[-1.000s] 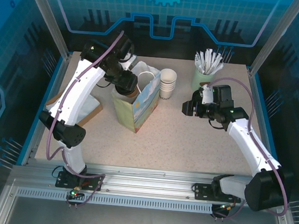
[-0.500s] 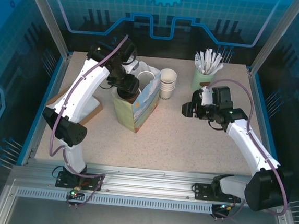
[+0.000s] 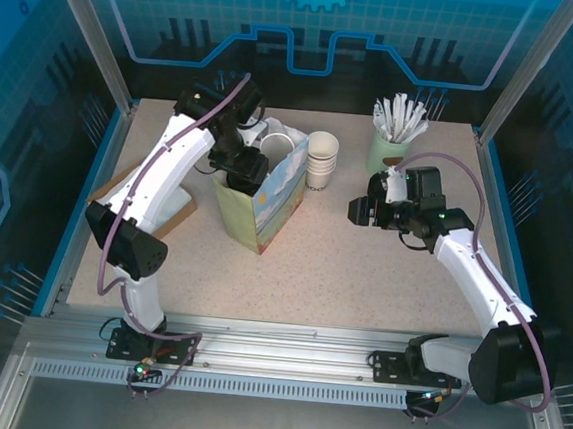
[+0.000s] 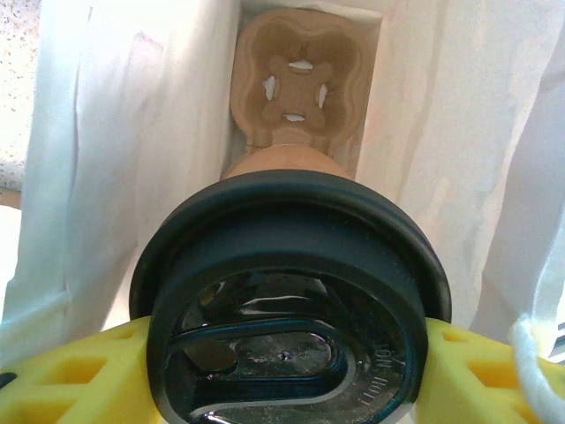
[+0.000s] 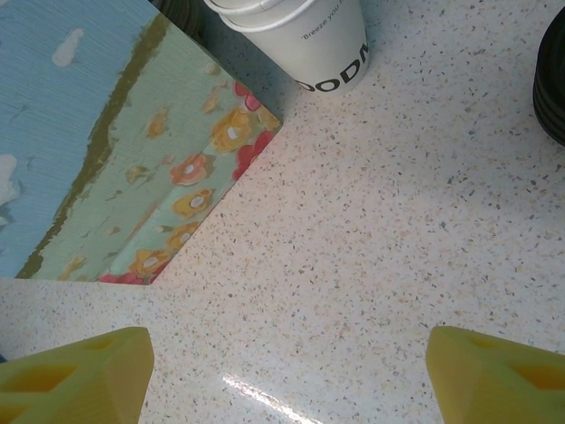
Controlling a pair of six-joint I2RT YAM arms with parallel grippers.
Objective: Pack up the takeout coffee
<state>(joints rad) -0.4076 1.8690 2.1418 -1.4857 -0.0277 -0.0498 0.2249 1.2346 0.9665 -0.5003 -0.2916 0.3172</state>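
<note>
- I logged the left pincer [image 4: 282,371] with its yellow fingers clamped either side of the small brown paper cup with round black plastic lid [image 4: 291,265].
- That cup hung in the mouth of the flower-printed paper bag [image 3: 267,208], above a brown moulded-pulp cup carrier [image 4: 298,79] on the bag floor.
- I noted the right pincer [image 5: 282,371] with fingers wide apart, gripping nothing, over the speckled surface [image 5: 380,221] near the bag.
- The stack of white paper cups [image 3: 321,159] stood just beside the bag.
</note>
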